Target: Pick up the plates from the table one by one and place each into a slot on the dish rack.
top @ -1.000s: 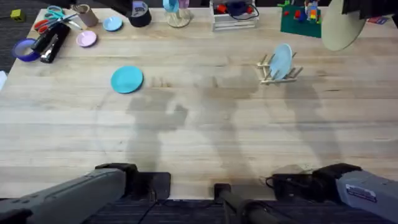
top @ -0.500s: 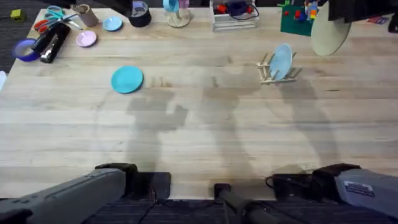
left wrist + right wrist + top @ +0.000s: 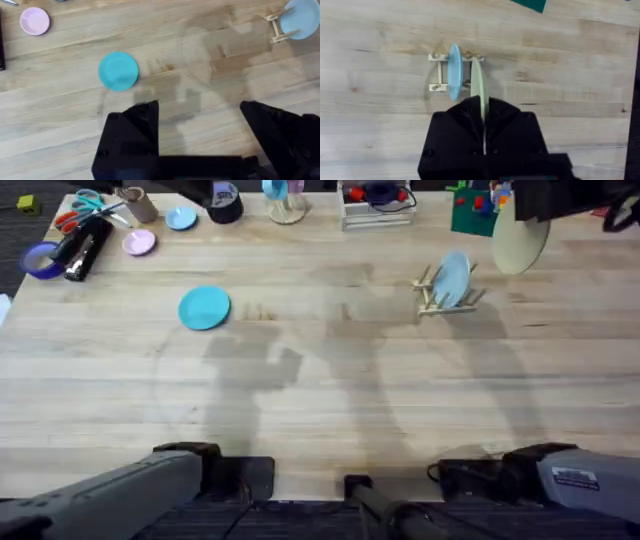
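Right tool (image 3: 484, 131), clamped on the cream plate (image 3: 477, 90), holds it edge-on for the dish rack (image 3: 440, 72); left tool (image 3: 200, 130) gapes empty.

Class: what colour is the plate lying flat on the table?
Turquoise; the left wrist view shows it best.

- Cream plate (image 3: 478, 90): lower part hidden between right gripper (image 3: 484, 131) fingers.
- Rack (image 3: 442, 73): slots partly masked by a pale blue plate (image 3: 454, 70).
- Green board (image 3: 530, 4): cut by edge.
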Tool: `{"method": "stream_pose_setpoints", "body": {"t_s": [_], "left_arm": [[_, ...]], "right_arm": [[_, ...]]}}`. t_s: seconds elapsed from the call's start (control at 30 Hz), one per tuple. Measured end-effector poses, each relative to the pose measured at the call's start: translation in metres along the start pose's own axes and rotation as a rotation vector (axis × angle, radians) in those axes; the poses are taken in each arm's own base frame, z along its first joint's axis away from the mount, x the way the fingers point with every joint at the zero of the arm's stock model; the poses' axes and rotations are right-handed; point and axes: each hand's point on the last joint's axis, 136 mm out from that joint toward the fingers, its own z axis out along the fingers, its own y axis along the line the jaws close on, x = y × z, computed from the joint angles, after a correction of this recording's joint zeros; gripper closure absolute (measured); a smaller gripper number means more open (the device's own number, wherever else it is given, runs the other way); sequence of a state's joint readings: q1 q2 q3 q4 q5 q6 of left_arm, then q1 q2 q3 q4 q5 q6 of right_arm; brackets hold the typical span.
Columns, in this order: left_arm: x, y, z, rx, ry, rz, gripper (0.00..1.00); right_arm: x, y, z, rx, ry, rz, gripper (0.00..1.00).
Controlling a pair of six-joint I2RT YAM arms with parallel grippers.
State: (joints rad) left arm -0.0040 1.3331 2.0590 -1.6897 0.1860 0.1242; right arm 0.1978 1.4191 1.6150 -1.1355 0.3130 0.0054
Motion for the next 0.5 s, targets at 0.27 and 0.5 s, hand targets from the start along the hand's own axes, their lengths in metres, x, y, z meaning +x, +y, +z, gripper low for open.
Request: {"method": "stream_pose_setpoints", "body": {"t_s": [0.27,0.5], "left_arm": [[0.000,0.000,0.000,0.000,0.000,0.000,0.007],[0.000,0.000,0.000,0.000,0.000,0.000,0.008]], "right_arm": [[0.001,0.004,0.015,0.000,0.042,-0.021,0.972],[0.004,0.002,0.030,0.007,0.084,-0.018,0.972]]}}
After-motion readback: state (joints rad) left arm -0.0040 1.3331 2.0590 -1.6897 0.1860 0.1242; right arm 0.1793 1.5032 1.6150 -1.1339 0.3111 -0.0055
